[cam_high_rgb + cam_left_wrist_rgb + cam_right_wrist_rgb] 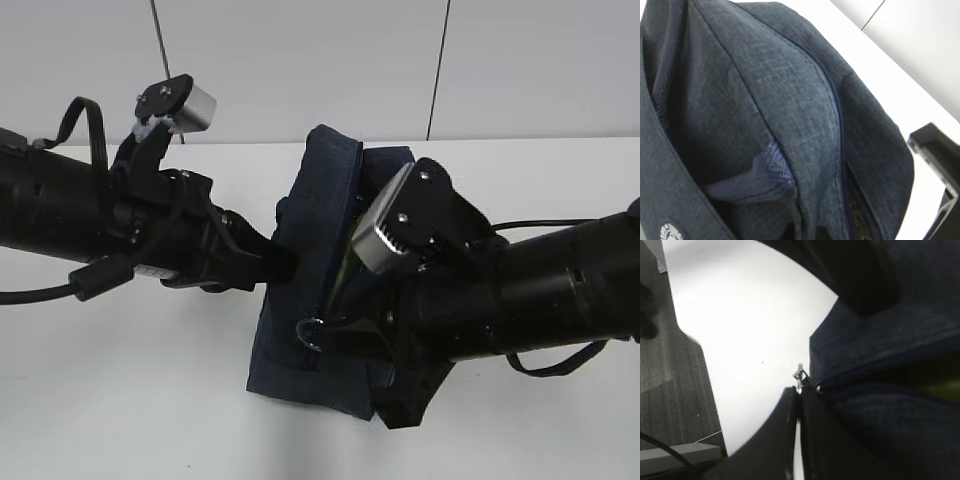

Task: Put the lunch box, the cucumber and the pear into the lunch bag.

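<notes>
- Exterior view: our left gripper [272, 262] presses into the lunch bag's [300, 350] left side on the white table [120, 400]; it is closed. Our right gripper [335, 335] sits by the metal ring pull [311, 333].
- Left wrist view: navy fabric [765, 100] fills most of the frame.
- Right wrist view: fingers [785, 440] pressed together pinch the zipper pull [799, 375]; something green [945, 389] shows inside.

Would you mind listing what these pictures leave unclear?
- Lunch box and pear: in no view; the bag may hide them.
- Cucumber: only a green sliver in the exterior and right wrist views.
- Left gripper: barely visible in its wrist view; the bag covers its tip in the exterior view.
- Ring pull: small, partly hidden by the right gripper.
</notes>
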Controlling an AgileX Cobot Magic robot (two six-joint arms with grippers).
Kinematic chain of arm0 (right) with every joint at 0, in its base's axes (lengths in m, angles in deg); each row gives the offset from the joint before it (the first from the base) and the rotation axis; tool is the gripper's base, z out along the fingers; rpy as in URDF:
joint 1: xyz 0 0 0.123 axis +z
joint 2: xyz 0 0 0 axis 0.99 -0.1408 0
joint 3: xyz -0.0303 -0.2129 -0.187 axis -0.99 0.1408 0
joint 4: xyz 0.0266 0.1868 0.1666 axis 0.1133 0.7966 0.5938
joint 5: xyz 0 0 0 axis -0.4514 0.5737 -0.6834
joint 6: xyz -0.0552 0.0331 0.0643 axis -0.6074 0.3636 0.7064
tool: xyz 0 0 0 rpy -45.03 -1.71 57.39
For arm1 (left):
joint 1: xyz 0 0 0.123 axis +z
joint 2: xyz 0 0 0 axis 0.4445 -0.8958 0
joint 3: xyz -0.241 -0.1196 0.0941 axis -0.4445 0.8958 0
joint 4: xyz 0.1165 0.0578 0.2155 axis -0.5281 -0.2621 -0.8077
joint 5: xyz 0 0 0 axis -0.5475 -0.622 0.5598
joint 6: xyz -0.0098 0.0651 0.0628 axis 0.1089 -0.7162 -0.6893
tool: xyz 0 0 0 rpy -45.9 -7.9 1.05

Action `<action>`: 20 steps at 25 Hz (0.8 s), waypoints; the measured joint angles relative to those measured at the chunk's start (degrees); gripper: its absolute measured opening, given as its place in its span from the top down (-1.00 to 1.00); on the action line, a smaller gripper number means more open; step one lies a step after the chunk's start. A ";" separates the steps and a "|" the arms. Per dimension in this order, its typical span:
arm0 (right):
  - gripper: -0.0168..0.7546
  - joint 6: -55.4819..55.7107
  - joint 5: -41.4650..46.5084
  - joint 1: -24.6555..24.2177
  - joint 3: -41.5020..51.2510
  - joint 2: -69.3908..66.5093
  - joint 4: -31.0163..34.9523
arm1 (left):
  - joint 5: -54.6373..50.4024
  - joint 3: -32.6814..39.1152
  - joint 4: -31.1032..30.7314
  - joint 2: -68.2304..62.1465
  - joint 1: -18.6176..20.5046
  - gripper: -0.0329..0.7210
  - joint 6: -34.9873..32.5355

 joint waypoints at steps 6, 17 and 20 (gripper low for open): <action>0.96 0.45 -2.64 0.00 0.00 4.01 -0.27 | -0.05 0.00 -0.19 0.00 0.00 0.90 0.00; 0.96 1.34 -10.22 0.00 0.00 9.06 -0.46 | -0.04 0.00 -0.06 0.00 0.00 0.90 0.00; 0.96 1.34 -13.37 0.00 -0.22 9.11 -0.13 | -0.10 0.00 0.12 0.00 0.00 0.90 0.00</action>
